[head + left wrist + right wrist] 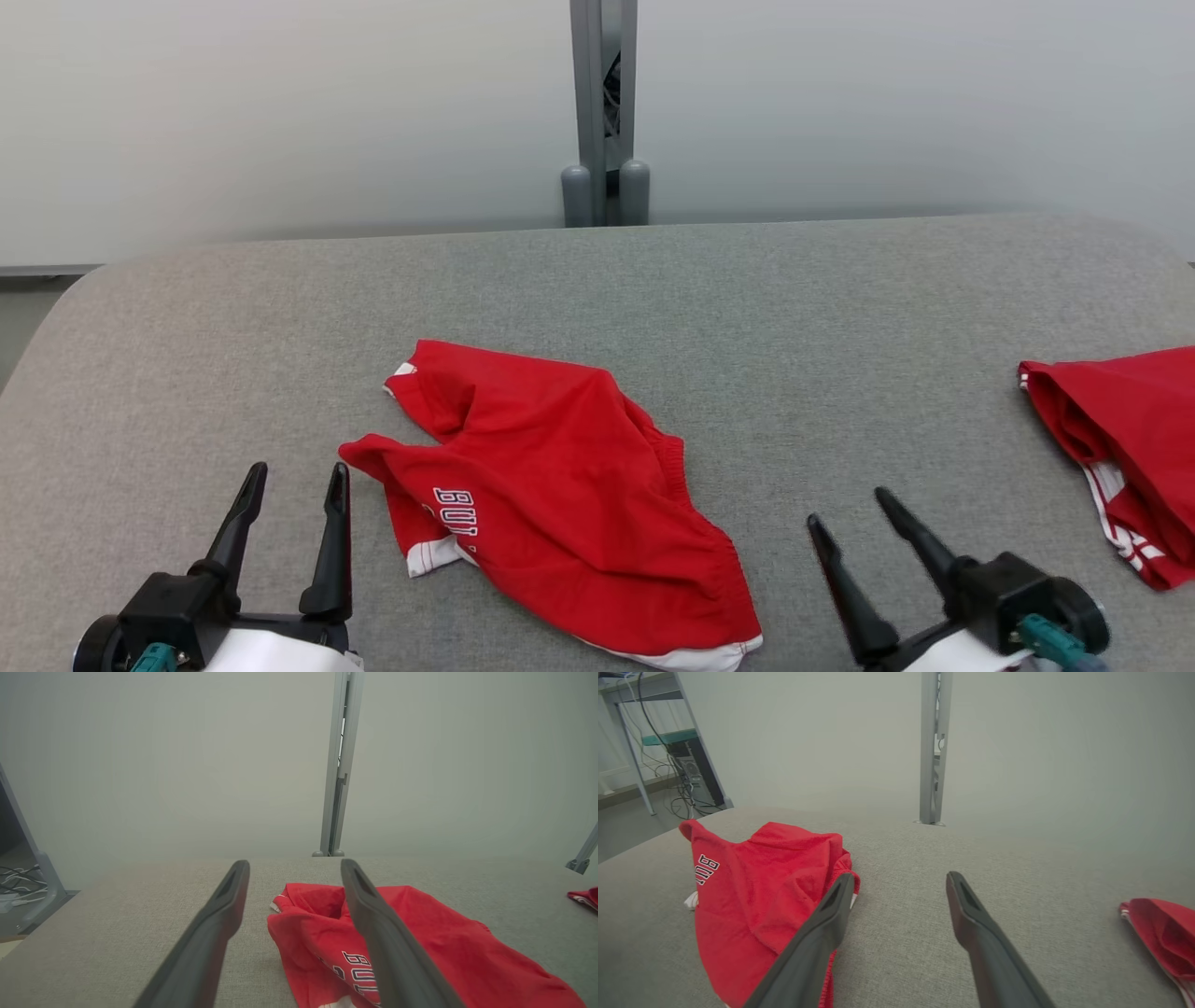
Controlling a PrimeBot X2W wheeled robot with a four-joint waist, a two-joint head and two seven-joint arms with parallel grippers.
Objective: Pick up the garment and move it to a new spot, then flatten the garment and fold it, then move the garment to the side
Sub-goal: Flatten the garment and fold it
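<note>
Our left gripper (299, 471) sits at the near left of the grey padded table (747, 308), its two dark fingers spread apart and holding nothing. Our right gripper (846, 506) sits at the near right, likewise spread and holding nothing. Between them, in the near middle of the table, lies the red garment (560, 485), crumpled, with white trim at its hems and white lettering on its left part.

From the head we see that the garment touches neither gripper. Its left tip lies just beside the left gripper's right finger, and a strip of grey surface separates its right side from the right gripper. In the left wrist view the right finger crosses in front of the red fabric, and from there we cannot tell whether they touch. That view also takes in white cables (18, 882) on the floor past the table's left edge. The right wrist view adds a desk with a computer tower (691, 770) beyond the far left corner.

A second red garment (1130, 439) lies at the far right, cut off by the edge of the head view. A grey post (605, 112) stands behind the middle of the far edge. Open grey surface runs along the whole far half of the table, to the rounded far left corner, and between the two garments.
</note>
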